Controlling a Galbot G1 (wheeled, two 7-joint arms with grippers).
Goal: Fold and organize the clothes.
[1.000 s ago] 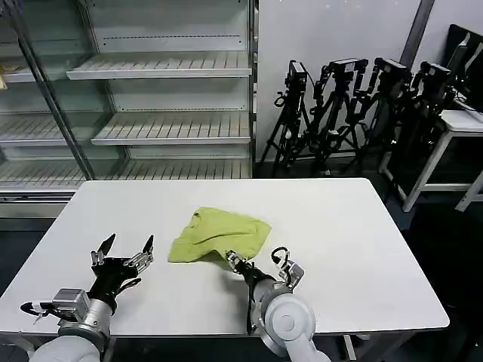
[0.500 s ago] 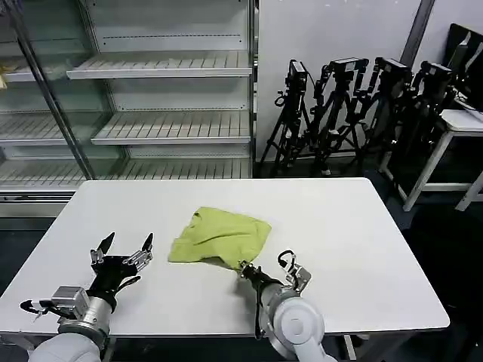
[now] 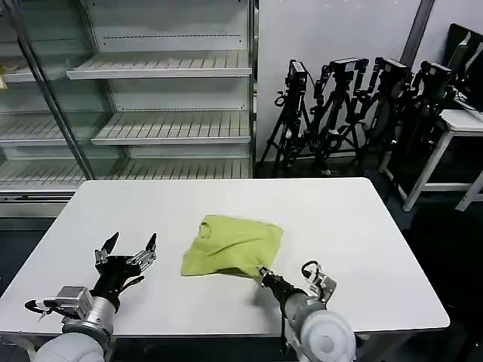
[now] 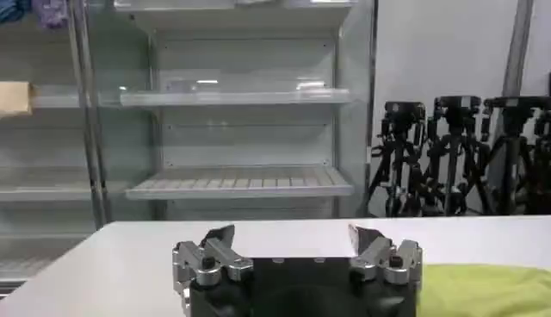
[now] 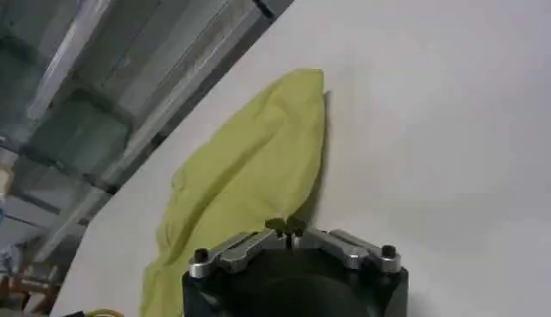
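The shirt (image 3: 232, 246), a lime yellow-green bundle, lies crumpled near the middle of the white table (image 3: 362, 226), a little toward the near edge. In the head view the right gripper (image 3: 263, 273) reaches in low from the near edge, its arm slanting up toward the cloth, and its fingers are pinched on the shirt's near right corner. The left gripper (image 3: 130, 247) sits apart to the left of the shirt, raised well above the tabletop, fingers spread wide and holding nothing. Bare table lies all around the shirt: a broad strip to its right, a wide band behind it up to the far edge, and open surface between it and the left gripper. Beyond the far edge stand a shelf unit (image 3: 166, 90) and a row of tripods (image 3: 355, 113).

In the left wrist view the left gripper (image 4: 297, 250) points level across the table toward the shelf unit (image 4: 232, 129), its two fingers (image 4: 207, 258) set far apart with only air between them. A strip of the shirt (image 4: 486, 289) shows beside it, not touching it.

In the right wrist view the right gripper (image 5: 285, 226) has its fingertips drawn together on a corner of the shirt (image 5: 241, 189), which spreads away from them over the table (image 5: 430, 129). Clear surface lies on one side of the cloth.
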